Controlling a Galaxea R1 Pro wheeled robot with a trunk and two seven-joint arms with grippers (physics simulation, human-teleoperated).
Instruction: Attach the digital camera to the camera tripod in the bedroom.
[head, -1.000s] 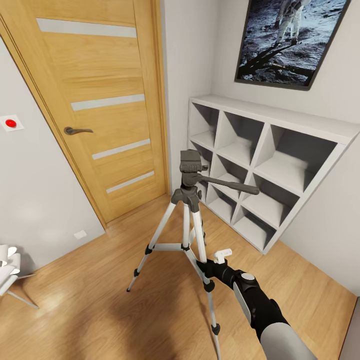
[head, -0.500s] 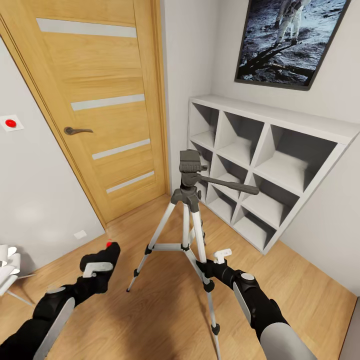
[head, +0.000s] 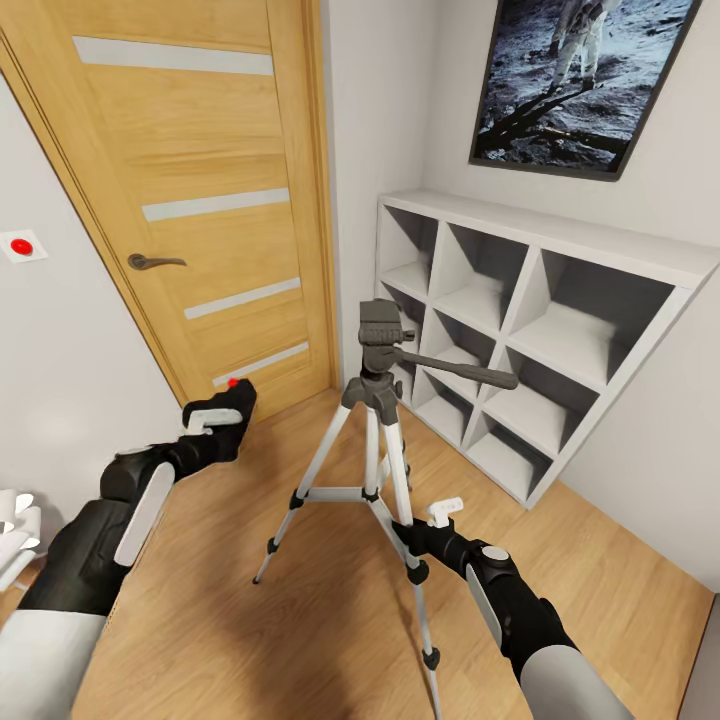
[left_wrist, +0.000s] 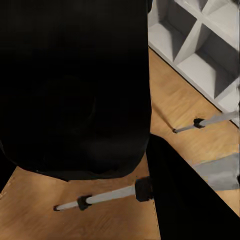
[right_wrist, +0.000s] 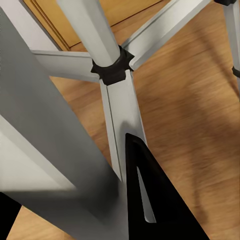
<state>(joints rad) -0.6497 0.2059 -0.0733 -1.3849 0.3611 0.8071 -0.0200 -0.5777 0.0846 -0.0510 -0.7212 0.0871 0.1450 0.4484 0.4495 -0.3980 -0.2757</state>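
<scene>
The left gripper (head: 222, 415) grips the camera (head: 232, 400), left of the tripod (head: 378, 400). The right gripper (head: 412, 535) grips a tripod leg.

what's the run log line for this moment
left tool: holding digital camera, raised beside tripod head | right tool: on camera tripod leg | camera: unattached

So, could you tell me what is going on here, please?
The robot's left end effector holds the digital camera up in the air, off to the side of the camera tripod and below its head. The right end effector grips one tripod leg low down. The tripod stands on the wood floor by the white shelves; the camera is not yet mounted.
</scene>
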